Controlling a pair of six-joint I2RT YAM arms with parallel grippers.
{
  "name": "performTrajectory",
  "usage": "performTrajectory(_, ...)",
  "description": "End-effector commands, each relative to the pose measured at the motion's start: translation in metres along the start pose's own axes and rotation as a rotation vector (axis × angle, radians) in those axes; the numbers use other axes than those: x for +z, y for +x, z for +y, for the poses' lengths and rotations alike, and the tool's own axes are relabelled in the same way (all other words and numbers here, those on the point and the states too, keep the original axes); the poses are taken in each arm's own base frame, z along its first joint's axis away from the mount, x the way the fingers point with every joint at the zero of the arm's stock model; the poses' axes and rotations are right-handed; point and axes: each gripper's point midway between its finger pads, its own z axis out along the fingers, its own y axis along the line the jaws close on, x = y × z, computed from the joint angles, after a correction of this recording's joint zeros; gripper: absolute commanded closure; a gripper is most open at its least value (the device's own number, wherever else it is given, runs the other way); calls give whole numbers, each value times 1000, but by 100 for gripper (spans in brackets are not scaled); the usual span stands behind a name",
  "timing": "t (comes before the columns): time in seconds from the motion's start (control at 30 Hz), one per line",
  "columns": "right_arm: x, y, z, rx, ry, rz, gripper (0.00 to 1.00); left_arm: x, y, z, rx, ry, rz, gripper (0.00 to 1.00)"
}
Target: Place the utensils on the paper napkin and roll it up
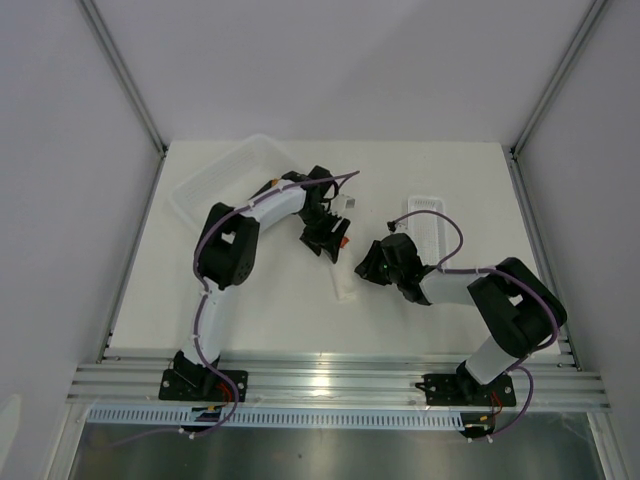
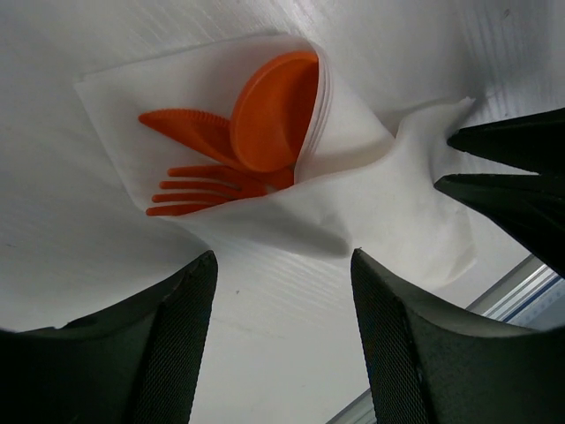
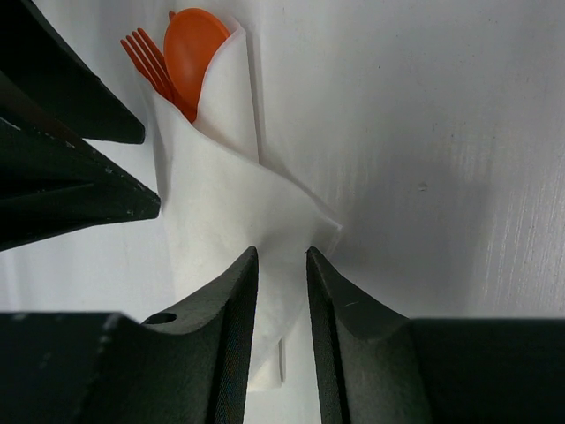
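The white paper napkin (image 2: 353, 203) lies on the table, folded loosely over the orange spoon (image 2: 274, 110) and fork (image 2: 199, 185), whose heads stick out of its open end. A third orange piece with a toothed edge lies beside them. My left gripper (image 2: 282, 261) is open and empty, just short of the napkin. My right gripper (image 3: 281, 254) is at the napkin's (image 3: 221, 203) other end, jaws a narrow gap apart over its folded edge. The spoon (image 3: 196, 44) and fork (image 3: 146, 57) show at the far end. From above, both grippers (image 1: 330, 238) (image 1: 362, 265) flank the napkin (image 1: 345, 283).
A large translucent bin (image 1: 225, 175) stands at the back left. A narrow ribbed white tray (image 1: 428, 215) lies behind the right arm. Aluminium rails (image 1: 330, 380) run along the near edge, and enclosure walls close off both sides.
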Motion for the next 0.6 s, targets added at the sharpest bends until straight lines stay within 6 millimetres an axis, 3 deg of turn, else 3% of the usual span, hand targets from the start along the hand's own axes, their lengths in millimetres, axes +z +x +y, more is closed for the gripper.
performTrajectory(0.0, -3, 43, -43, -17, 144, 126, 67, 0, -12, -11, -29, 44, -18, 34)
performTrajectory(0.3, -4, 42, -42, -23, 136, 121, 67, 10, -14, -15, -44, 75, 0, 38)
performTrajectory(0.57, -7, 38, -39, -28, 135, 116, 67, 11, -13, -15, -55, 73, 2, 65)
